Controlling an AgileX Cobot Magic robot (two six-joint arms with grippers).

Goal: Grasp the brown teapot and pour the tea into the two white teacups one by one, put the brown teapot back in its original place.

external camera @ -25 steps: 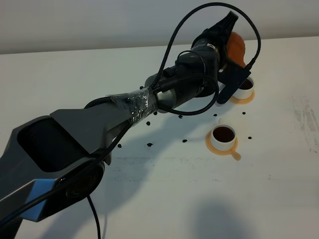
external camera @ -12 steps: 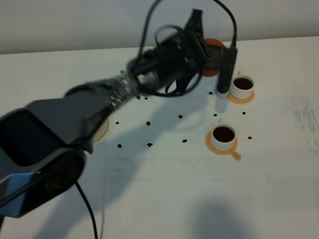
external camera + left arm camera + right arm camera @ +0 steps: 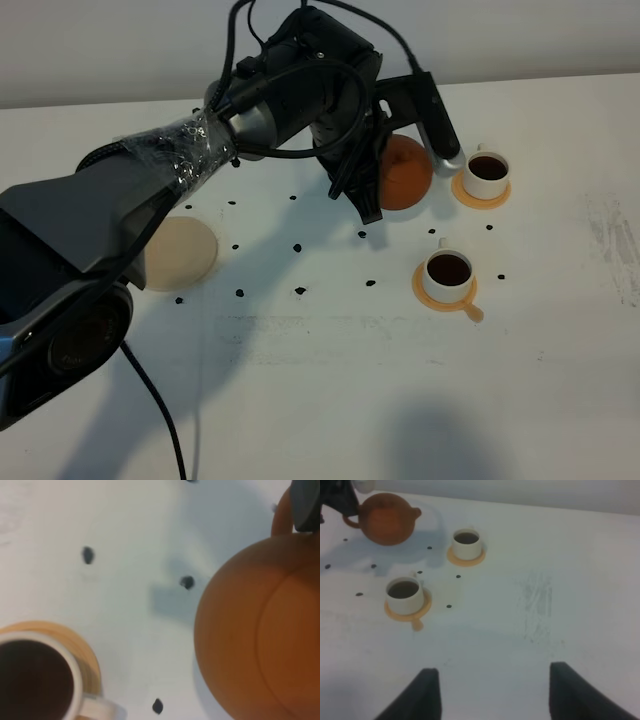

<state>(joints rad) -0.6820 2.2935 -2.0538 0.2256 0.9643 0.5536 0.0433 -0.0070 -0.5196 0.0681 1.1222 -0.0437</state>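
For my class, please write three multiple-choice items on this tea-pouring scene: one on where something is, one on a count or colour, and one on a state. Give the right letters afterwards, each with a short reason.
1. Where is the brown teapot?
A. On the cream coaster
B. Held by the left arm, beside the far cup
C. On the table's right edge

2. How many white teacups stand on orange saucers?
A. One
B. Two
C. Three

3. What is in the teacups?
A. Nothing
B. Clear water
C. Dark tea in both

Answers:
1. B: the high view shows the teapot at the left gripper next to the far teacup, while the cream coaster lies bare to the left.
2. B: the far teacup and the near teacup each sit on an orange saucer.
3. C: both cups show a dark surface inside in the right wrist view.
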